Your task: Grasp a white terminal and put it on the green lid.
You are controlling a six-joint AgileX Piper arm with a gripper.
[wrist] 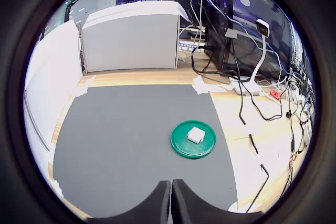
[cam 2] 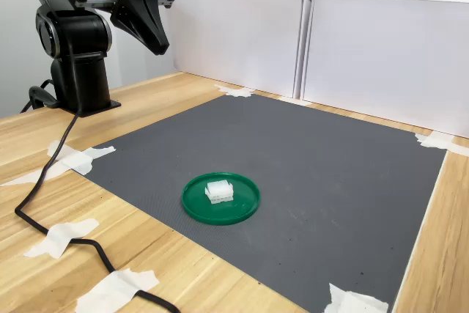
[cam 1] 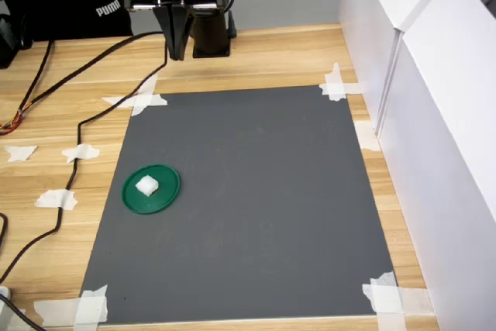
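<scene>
A dark grey mat [cam 1: 248, 199] is laid on the wooden tabletop [cam 1: 279, 52], its corners fixed with white tape [cam 1: 335, 83]. White panels [cam 2: 381, 49] are stood along two tabletop edges. A black cable [cam 1: 93, 114] is trailed past the mat's edge.

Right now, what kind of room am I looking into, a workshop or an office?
Most likely a robotics lab bench. A dark mat is taped to a wooden table, white boards wall it off, and the wrist view shows a camera on a stand amid tangled cables.
</scene>
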